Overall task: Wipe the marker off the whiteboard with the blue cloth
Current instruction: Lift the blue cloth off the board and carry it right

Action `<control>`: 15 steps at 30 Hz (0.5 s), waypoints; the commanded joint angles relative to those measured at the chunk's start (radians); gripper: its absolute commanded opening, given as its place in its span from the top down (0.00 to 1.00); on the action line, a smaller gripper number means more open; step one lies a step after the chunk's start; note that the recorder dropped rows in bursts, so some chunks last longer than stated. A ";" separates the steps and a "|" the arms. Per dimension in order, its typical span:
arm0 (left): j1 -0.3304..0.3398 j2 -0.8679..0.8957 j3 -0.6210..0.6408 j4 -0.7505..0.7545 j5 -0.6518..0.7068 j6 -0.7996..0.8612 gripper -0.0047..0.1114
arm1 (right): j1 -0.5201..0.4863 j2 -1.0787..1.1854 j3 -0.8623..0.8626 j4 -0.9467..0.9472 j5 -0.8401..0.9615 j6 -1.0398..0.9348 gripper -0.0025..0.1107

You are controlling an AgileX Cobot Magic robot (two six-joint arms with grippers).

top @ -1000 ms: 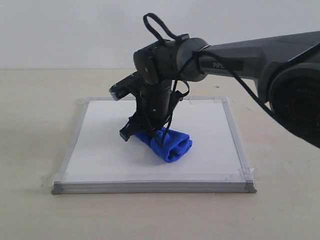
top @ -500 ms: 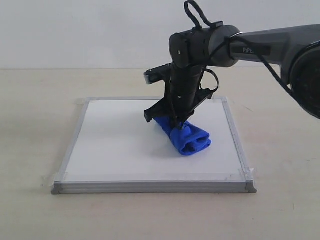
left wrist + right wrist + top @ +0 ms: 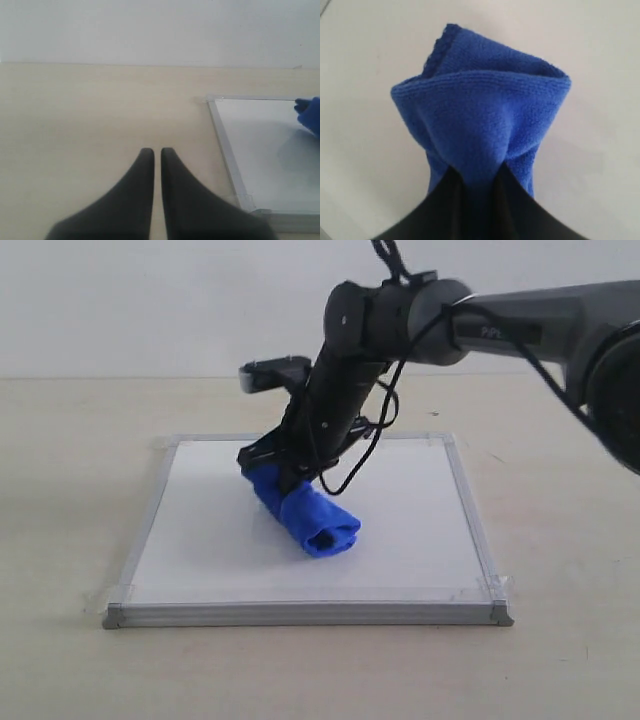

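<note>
**Right gripper pinching cloth mid-board, lifted just off the surface**

My right gripper point(image 3: 280, 475) is clamped on one end of the blue cloth point(image 3: 315, 522). In the right wrist view the fingertips point(image 3: 455, 192) bite into the bunched fabric, and the rest of the cloth point(image 3: 480, 110) fans out ahead of them over the white surface.

In the exterior view the cloth hangs just above the whiteboard point(image 3: 200, 530), about mid-frame and a little left of the board's centre. It does not touch the board along its length. My arm comes in from the upper right of the frame and leans down toward the left.

Key relation: the cloth's long axis runs diagonally, from the pinched end at upper left to the free rolled end at lower right. The free end therefore trails away from the gripper, toward the near edge of the frame.

No marker line shows on any bare part of the board. I cannot tell whether it is hidden under the cloth or arm, or already gone. By my judgement the wipe is well along. A next sweep should go across the long axis so the whole roll drags flat. The risk is the loose end folding under.

My left gripper point(image 3: 152, 152) has its fingers nearly together with only a slim gap, holding nothing. It hangs over bare table point(image 3: 75, 110), off the board point(image 3: 260, 135) and well apart from the cloth point(image 3: 310, 115). The right arm is the nearer one by far.
</note>
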 commanded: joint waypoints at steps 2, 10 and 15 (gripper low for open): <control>0.001 -0.003 0.004 0.003 -0.009 0.000 0.92 | -0.066 -0.134 -0.009 -0.302 0.012 0.169 0.98; 0.001 -0.003 0.004 0.003 -0.009 0.000 0.92 | -0.190 -0.267 0.016 -0.649 0.178 0.429 0.98; 0.001 -0.003 0.004 0.003 -0.009 0.000 0.92 | -0.301 -0.326 0.102 -0.651 0.198 0.505 0.98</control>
